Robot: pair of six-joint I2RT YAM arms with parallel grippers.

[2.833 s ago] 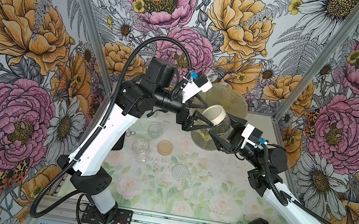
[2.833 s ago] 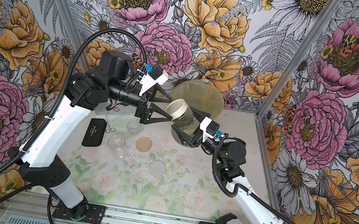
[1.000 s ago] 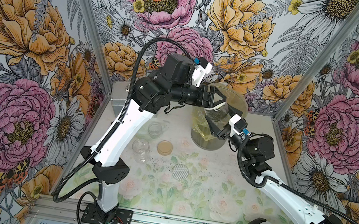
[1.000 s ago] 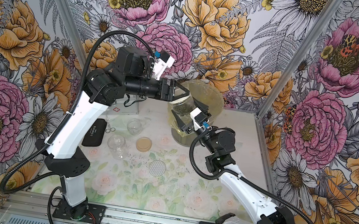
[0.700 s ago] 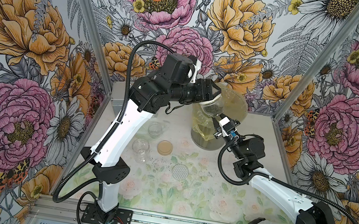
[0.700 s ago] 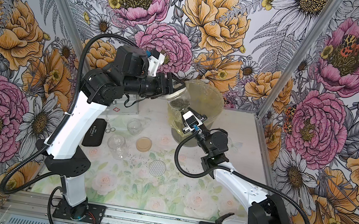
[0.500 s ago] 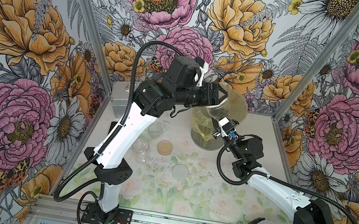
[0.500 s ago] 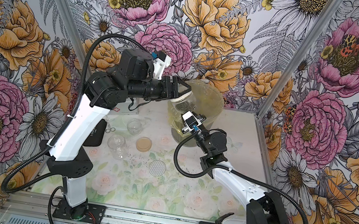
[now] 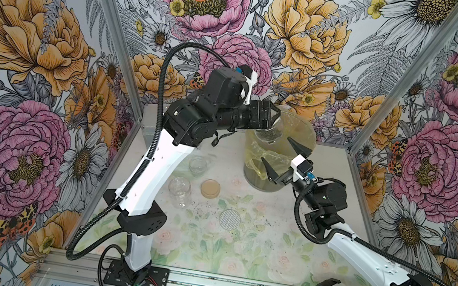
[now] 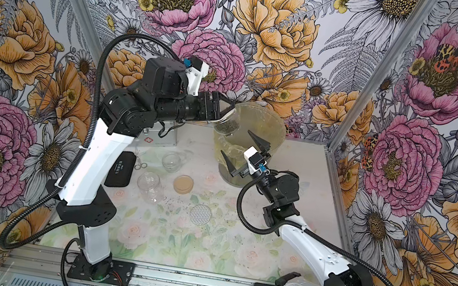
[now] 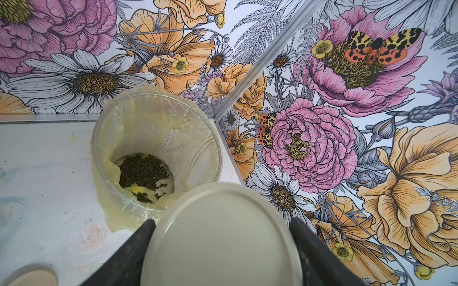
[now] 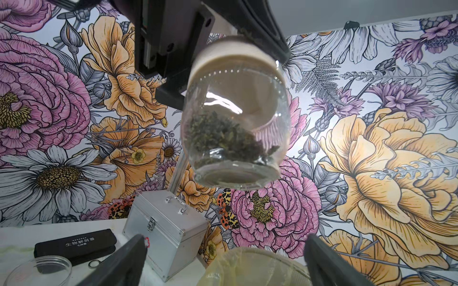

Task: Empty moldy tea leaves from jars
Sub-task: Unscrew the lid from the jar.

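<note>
The change is in the right gripper (image 9: 276,149). It is no longer closed on the glass; its jaws now stand fully wide and hold nothing, at about 5 o'clock from the jar (image 9: 267,133) in both top views. So the jar hangs only from the left gripper (image 9: 273,116), which is clamped on the tan lid (image 12: 233,59). The lid is on the jar and the tea leaves (image 12: 223,136) lie inside the glass, so I judge that this jar is not yet opened or emptied. The left arm reaches out almost level toward 1 o'clock of the table and holds the jar at the 9 o'clock edge of the bin (image 9: 308,128). The right forearm points up at the jar from lower down.
</note>
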